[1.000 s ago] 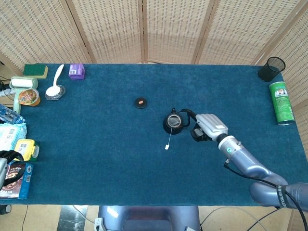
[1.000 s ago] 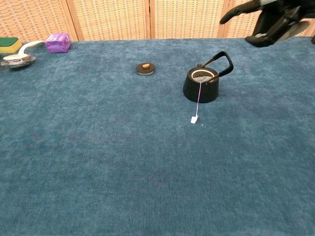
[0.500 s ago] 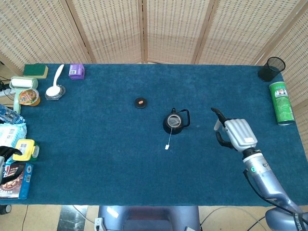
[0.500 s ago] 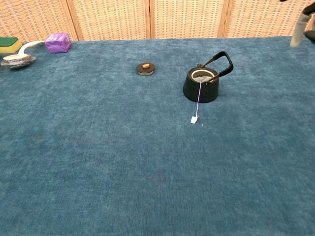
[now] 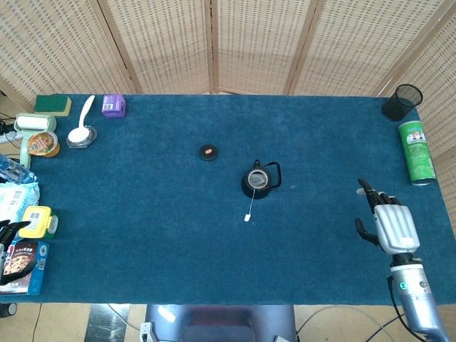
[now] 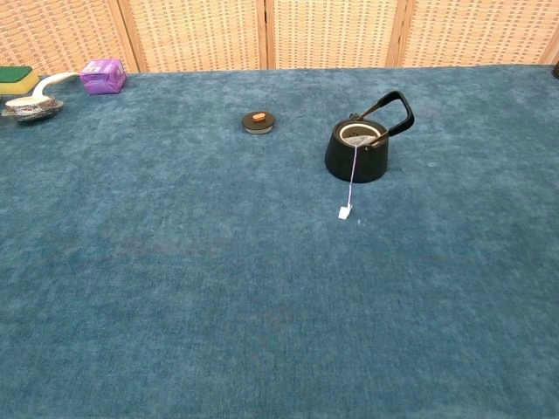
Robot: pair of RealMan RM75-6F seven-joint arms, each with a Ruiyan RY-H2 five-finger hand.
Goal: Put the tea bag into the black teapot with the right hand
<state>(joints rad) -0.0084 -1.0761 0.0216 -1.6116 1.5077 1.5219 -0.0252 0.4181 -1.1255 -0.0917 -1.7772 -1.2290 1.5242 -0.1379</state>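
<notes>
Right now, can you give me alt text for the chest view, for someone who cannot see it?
A black teapot stands lidless on a blue cloth-covered table, a tea bag string hanging from its mouth to a small tag on the cloth. Its lid lies to the left; no hand shows.

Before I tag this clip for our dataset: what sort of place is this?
Probably a staged test table in a lab or office, not a home kitchen. A blue felt-like cloth covers the table, woven folding screens stand behind it, and snack packets and a black teapot sit apart on it like props.
</notes>
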